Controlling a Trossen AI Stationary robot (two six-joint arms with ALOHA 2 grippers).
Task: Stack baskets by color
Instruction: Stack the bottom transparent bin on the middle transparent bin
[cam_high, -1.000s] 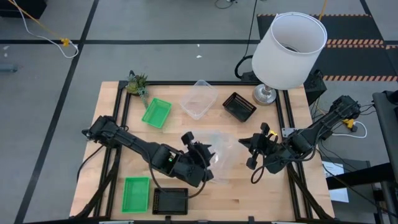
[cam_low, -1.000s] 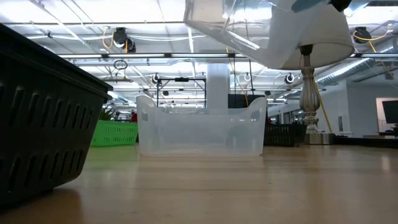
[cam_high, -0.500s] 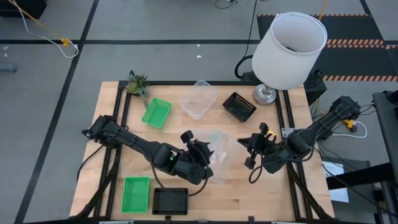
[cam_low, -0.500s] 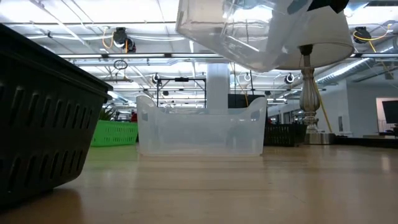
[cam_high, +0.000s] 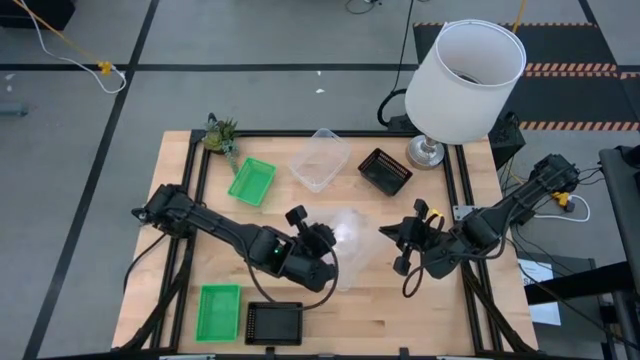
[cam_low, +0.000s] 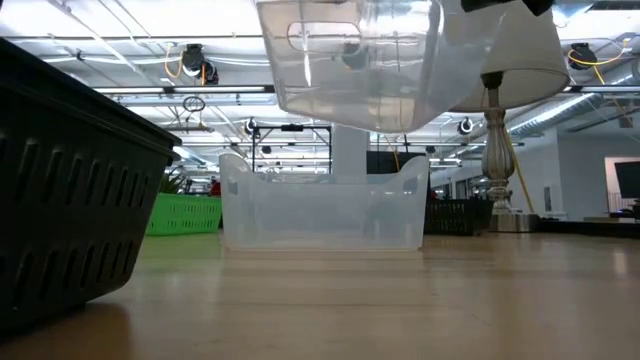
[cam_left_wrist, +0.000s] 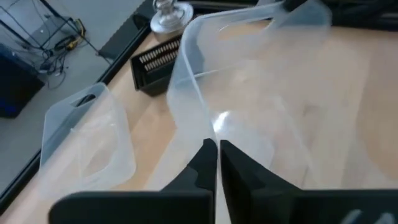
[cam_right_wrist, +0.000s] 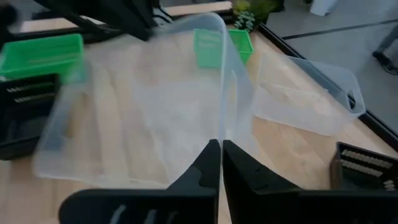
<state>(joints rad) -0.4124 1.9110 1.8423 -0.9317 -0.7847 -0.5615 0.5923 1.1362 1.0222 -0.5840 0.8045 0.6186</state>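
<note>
A clear basket (cam_high: 352, 243) hangs in the air over the middle of the table, between my two grippers. My left gripper (cam_high: 333, 243) is shut on its left side and my right gripper (cam_high: 388, 237) on its right side. In the low view it floats (cam_low: 350, 60) above a second clear basket (cam_low: 322, 210), which stands on its base at the far middle (cam_high: 320, 160). Two green baskets (cam_high: 251, 181) (cam_high: 218, 310) and two black baskets (cam_high: 385, 172) (cam_high: 273, 322) stand on the table. My left gripper pinches the held basket's upper wall edge (cam_left_wrist: 206, 127) between its two fingers, one inside the basket and one outside. The fingers slant down from the table's left. The basket is lifted clear of the table. My right gripper pinches the opposite wall edge (cam_right_wrist: 224, 127) the same way, one finger inside and one outside, slanting down from the table's right. The basket hangs between both grippers, nearly level and clear of the table.
A large white lamp (cam_high: 465, 70) stands at the far right corner, its stem (cam_low: 497, 150) beside the far black basket. A small green plant (cam_high: 221, 133) sits at the far left. Bare wood lies under the held basket.
My left gripper has shut on the clear basket's wall edge. The basket, which my right gripper kept holding, has swung from tilted to nearly level and has shifted toward the table's left; it stays clear of the table.
</note>
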